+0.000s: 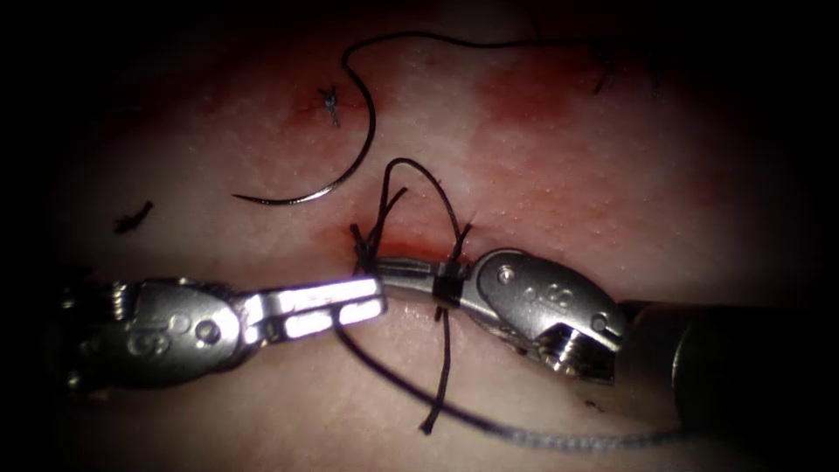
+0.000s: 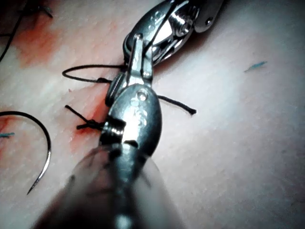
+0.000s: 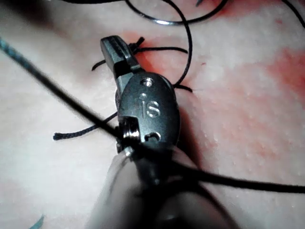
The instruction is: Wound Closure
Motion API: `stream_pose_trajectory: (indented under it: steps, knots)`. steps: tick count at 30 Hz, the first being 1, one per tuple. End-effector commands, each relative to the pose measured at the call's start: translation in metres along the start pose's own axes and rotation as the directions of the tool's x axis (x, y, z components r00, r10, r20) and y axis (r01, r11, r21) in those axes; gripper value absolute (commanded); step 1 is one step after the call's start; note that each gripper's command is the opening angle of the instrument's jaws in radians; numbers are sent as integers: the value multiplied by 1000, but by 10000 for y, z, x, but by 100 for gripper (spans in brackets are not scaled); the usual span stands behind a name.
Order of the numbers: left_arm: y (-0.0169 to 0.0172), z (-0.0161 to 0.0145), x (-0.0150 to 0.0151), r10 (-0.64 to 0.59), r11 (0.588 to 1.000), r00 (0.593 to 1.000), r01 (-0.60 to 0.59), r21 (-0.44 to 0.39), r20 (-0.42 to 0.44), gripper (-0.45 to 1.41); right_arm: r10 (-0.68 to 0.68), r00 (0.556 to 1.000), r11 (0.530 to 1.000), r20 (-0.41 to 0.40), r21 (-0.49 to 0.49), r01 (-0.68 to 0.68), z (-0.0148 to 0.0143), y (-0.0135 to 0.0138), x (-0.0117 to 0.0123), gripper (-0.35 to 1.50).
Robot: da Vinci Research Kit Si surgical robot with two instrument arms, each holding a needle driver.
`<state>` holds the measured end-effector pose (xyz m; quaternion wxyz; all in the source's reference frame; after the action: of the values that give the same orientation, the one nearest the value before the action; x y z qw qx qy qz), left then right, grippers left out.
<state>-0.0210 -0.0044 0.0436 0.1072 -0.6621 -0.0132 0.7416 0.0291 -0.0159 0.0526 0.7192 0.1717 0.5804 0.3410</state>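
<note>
The curved needle (image 1: 360,153) lies free on the tissue (image 1: 559,192), left of and above the cut (image 1: 411,249), held by neither tool and not in the tissue. It also lies flat in the left wrist view (image 2: 46,138). Its thread (image 1: 437,39) trails away to the right. My left tool (image 1: 377,297) reaches in from the left, jaws shut on the thread (image 1: 393,371) that runs down and right. My right tool (image 1: 389,267) meets it at the cut with a turn of thread (image 1: 448,290) wrapped round its shut jaws. Its tip (image 3: 113,47) is at the thread by the knot (image 1: 360,253).
A finished stitch (image 1: 330,103) sits above the needle's curve. A cut end of thread (image 1: 133,217) lies at the far left, and more thread ends (image 1: 603,79) at the upper right. Red fluid (image 1: 516,96) stains the tissue. A loose thread tail (image 1: 430,426) hangs below the tools.
</note>
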Motion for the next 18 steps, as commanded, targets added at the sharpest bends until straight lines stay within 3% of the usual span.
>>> stream_pose_trajectory:
  steps: [1, 6, 11, 14, 17, 18]
  knots:
    - [7, 6, -6, -6, 1000, 1000, 5, -4, -5, -45, -1, 1000, 1000, -10, 11, 1, 18, -1, -4, -35]
    - [29, 4, -10, -51, 999, 998, 50, -17, -43, -45, 27, 999, 999, -47, 31, -26, 45, 6, 5, -35]
    - [33, -1, -15, -79, 997, 995, 78, -27, -55, -45, 71, 993, 996, -100, 54, -65, 52, 10, 10, -35]
    - [29, -8, -21, -101, 995, 992, 99, -34, -75, -45, 138, 980, 988, -144, 90, -126, 49, 12, 12, -35]
    - [21, -13, -36, -119, 993, 990, 117, -32, -77, -45, 266, 944, 951, -197, 214, -223, 43, 13, 10, -35]
    - [21, -13, -36, -119, 993, 990, 117, -32, -77, -45, 266, 944, 951, -197, 214, -223, 43, 13, 10, -35]
